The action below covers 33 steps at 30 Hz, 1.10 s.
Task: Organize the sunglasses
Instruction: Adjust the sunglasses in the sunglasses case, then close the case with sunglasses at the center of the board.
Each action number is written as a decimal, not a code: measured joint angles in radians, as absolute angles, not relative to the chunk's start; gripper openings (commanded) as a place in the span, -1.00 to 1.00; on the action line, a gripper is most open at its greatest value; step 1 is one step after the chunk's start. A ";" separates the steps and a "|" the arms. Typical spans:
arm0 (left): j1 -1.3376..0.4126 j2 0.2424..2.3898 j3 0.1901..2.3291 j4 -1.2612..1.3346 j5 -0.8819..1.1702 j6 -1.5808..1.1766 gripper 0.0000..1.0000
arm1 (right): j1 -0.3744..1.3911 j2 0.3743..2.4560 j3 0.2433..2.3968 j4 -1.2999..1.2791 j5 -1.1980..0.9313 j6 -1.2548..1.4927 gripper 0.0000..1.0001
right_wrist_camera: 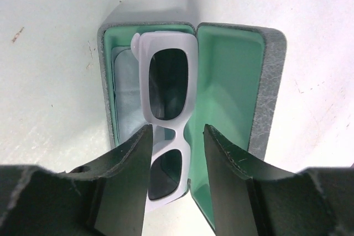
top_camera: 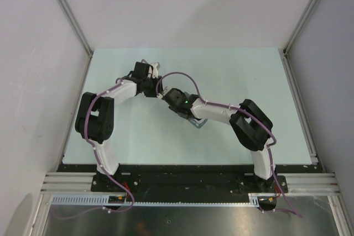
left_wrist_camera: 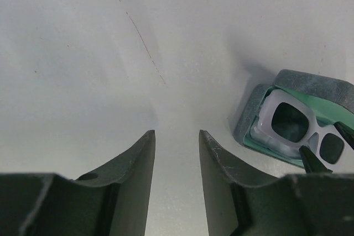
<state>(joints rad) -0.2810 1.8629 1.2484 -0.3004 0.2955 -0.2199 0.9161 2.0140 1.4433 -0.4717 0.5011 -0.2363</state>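
The white-framed sunglasses (right_wrist_camera: 166, 122) lie lenses up in the left half of an open grey felt case (right_wrist_camera: 227, 81) with a green lining, on top of a grey-blue cloth (right_wrist_camera: 126, 98). Their near end sticks out past the case edge. My right gripper (right_wrist_camera: 177, 131) is open just above them, its fingers on either side of the bridge. My left gripper (left_wrist_camera: 177, 134) is open and empty over bare table, with the case (left_wrist_camera: 318, 84) and sunglasses (left_wrist_camera: 312, 131) to its right. In the top view the case (top_camera: 195, 122) is mostly hidden under the right arm.
The pale green table (top_camera: 232, 75) is walled by white panels at the back and sides. The left gripper (top_camera: 148, 78) and right wrist (top_camera: 180, 100) sit close together near the table's middle. The right gripper's dark fingertips (left_wrist_camera: 311, 161) show by the case.
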 measured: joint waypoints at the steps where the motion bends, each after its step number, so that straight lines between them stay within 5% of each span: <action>1: -0.281 1.863 1.248 -0.300 0.295 -0.220 -0.15 | 0.915 2.010 1.447 -0.477 0.498 -0.236 -0.06; 13: -0.281 1.863 1.248 -0.300 0.303 -0.221 -0.13 | 0.876 1.898 1.467 -0.513 0.382 -0.181 -0.05; 18: -0.281 1.863 1.248 -0.300 0.346 -0.244 0.06 | 0.787 1.798 1.481 -0.510 0.267 -0.102 -0.06; 33: -0.281 1.822 1.052 -0.186 0.492 -0.502 0.44 | 0.391 1.717 1.435 -0.453 -0.362 0.089 -0.03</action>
<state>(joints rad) -0.2810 1.8225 1.0523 -0.1860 0.4915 -0.5018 0.3908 1.7172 1.4345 -0.4534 -0.3618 0.0891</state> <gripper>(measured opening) 0.714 0.481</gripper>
